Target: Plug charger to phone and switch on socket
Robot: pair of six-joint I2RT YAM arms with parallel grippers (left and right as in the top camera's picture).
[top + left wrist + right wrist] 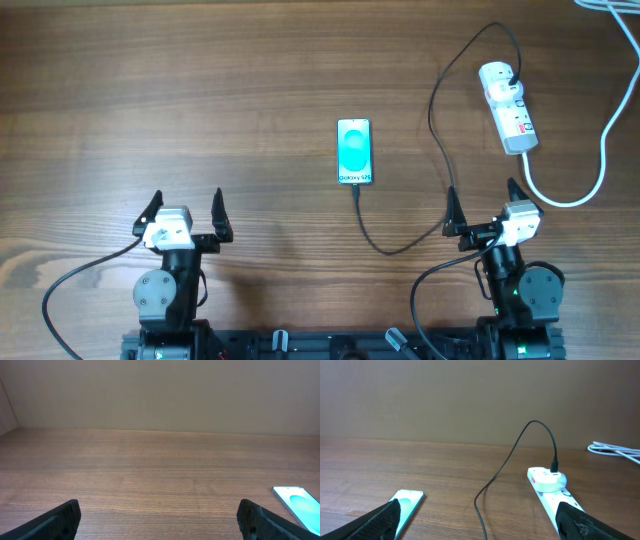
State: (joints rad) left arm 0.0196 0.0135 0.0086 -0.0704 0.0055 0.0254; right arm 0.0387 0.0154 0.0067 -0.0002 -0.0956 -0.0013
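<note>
The phone lies flat mid-table with its turquoise screen up; it also shows in the left wrist view and the right wrist view. The black charger cable runs from a white adapter on the socket strip, and its tip meets the phone's near edge. In the right wrist view the cable arcs up from the adapter on the strip. My left gripper is open and empty, left of the phone. My right gripper is open and empty, near the strip.
The strip's thick white cord loops at the right and runs off the far right corner; it shows in the right wrist view. Black arm cables trail by each base. A wall stands behind the table.
</note>
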